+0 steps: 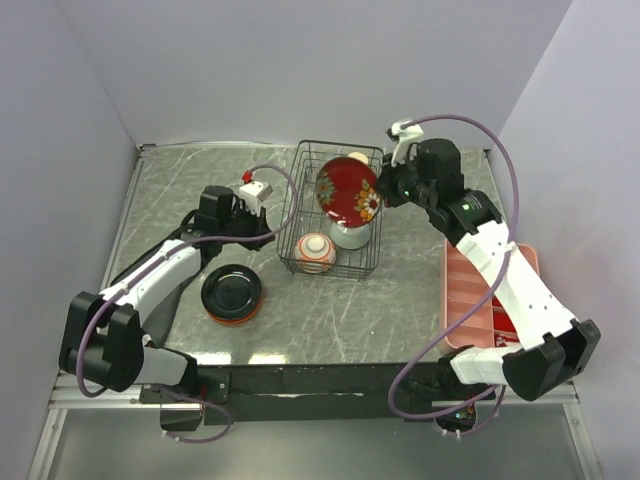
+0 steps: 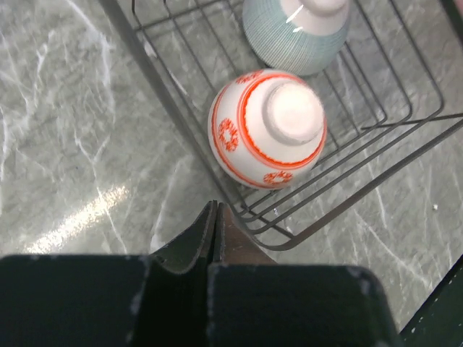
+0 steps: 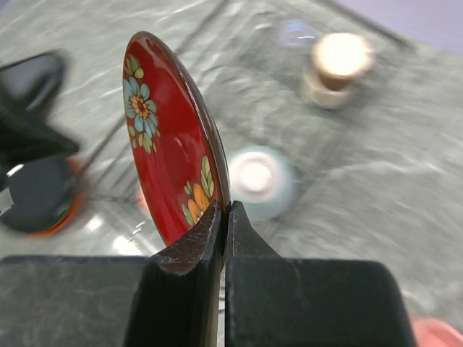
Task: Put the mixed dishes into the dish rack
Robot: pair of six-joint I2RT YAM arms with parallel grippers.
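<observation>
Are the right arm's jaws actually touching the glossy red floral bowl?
Touching. The right wrist view shows the right gripper with its jaws pinched on the rim of the glossy red floral bowl.

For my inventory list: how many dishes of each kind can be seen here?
Bowls: 3 (glossy red floral bowl, pale mint-green ribbed bowl, white bowl with orange-red rings)
Cups: 1 (small tan cup)
Plates: 2 (black plate, orange-red plate)
Total: 6 dishes
</observation>
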